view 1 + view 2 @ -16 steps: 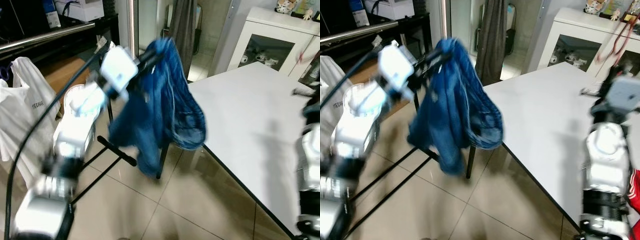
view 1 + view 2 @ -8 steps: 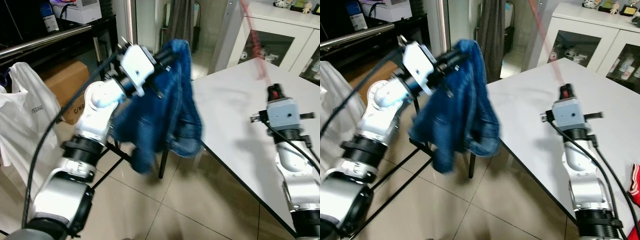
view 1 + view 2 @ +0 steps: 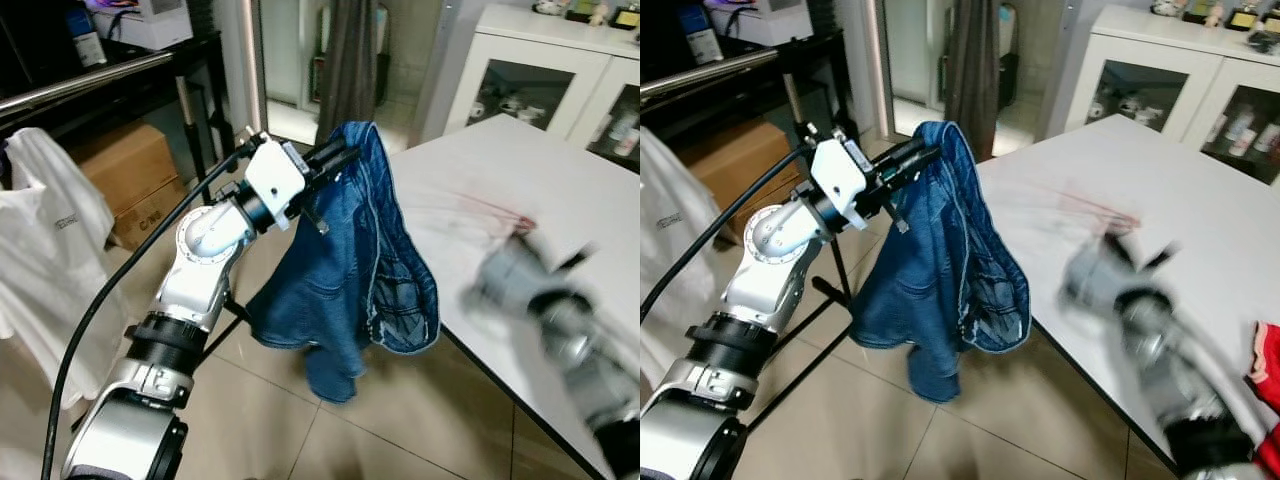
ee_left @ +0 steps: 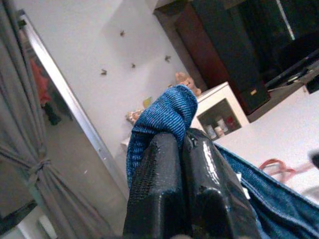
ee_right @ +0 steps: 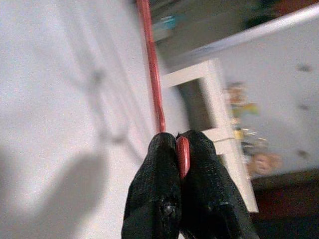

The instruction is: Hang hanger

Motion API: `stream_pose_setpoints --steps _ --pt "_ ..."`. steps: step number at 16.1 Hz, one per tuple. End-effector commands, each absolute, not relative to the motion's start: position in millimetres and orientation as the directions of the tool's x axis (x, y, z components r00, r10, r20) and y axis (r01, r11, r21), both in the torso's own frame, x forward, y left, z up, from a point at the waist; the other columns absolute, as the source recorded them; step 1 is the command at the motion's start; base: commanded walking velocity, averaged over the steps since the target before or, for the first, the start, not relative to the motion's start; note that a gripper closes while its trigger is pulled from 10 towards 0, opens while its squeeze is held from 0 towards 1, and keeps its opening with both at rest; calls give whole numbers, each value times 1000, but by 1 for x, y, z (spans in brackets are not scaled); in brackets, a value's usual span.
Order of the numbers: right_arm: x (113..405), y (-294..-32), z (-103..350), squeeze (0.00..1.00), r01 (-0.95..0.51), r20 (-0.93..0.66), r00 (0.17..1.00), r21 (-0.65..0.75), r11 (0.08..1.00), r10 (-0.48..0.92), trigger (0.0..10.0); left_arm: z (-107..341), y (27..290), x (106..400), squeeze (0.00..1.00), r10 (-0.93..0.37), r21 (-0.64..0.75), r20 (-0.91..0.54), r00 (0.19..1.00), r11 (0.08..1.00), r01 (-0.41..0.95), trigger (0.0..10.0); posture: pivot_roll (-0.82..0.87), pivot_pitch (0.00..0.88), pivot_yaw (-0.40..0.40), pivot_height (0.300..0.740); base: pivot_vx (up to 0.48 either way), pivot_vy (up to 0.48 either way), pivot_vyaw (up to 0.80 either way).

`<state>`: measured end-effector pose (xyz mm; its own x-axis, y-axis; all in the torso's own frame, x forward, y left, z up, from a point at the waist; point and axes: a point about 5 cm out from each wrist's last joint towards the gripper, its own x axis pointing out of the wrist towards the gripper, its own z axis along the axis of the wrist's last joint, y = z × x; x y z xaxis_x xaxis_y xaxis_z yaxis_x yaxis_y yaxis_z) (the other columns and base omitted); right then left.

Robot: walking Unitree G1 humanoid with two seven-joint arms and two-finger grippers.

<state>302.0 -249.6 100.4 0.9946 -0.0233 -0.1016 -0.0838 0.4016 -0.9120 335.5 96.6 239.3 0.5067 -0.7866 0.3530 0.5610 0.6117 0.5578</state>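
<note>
My left gripper (image 3: 335,158) is raised at chest height and shut on the waistband of a pair of blue jeans (image 3: 350,260), which hang limp beside the table's corner. In the left wrist view the black fingers (image 4: 159,174) pinch the denim fold (image 4: 164,112). A thin red hanger (image 5: 152,74) is clamped in my right gripper (image 5: 179,142). In the eye views the right arm (image 3: 540,300) is a blur over the white table (image 3: 560,170), with the hanger a faint red streak (image 3: 1095,205) above the tabletop.
A white shirt (image 3: 40,240) hangs from a metal rail (image 3: 90,80) at the left, with a cardboard box (image 3: 130,170) behind it. A grey curtain (image 3: 350,60) and a white glass-door cabinet (image 3: 530,80) stand at the back. Red cloth (image 3: 1265,370) lies on the table's near right.
My right arm has swung down and toward me over the table, now blurred, and the red hanger has dropped low over the tabletop. The left gripper still holds the jeans up.
</note>
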Motion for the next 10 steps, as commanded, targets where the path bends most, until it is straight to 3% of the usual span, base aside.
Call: stream_pose_setpoints --steps 1,6,8,9,10 --pt "302 -252 95 0 -128 -153 988 -920 370 -36 0 248 100 333 0 -771 551 391 503 634 543 10000 68 24 -19 740 0 0 0" --pt "300 -270 85 0 -171 -224 967 -926 336 -124 0 247 98 330 0 -770 547 391 505 635 545 10000 66 20 -27 740 0 0 0" --pt "302 -270 89 0 -133 -198 971 -912 388 -132 0 247 97 330 0 -769 546 391 506 636 545 10000 66 20 -27 740 0 0 0" --pt "306 -270 101 0 -28 -121 979 -874 485 -162 0 248 96 330 0 -768 546 393 505 637 544 10000 66 20 -27 740 0 0 0" --pt "310 -272 112 0 47 -59 981 -855 516 -186 0 248 95 330 0 -767 545 397 504 639 543 10000 54 19 -32 740 0 0 0"
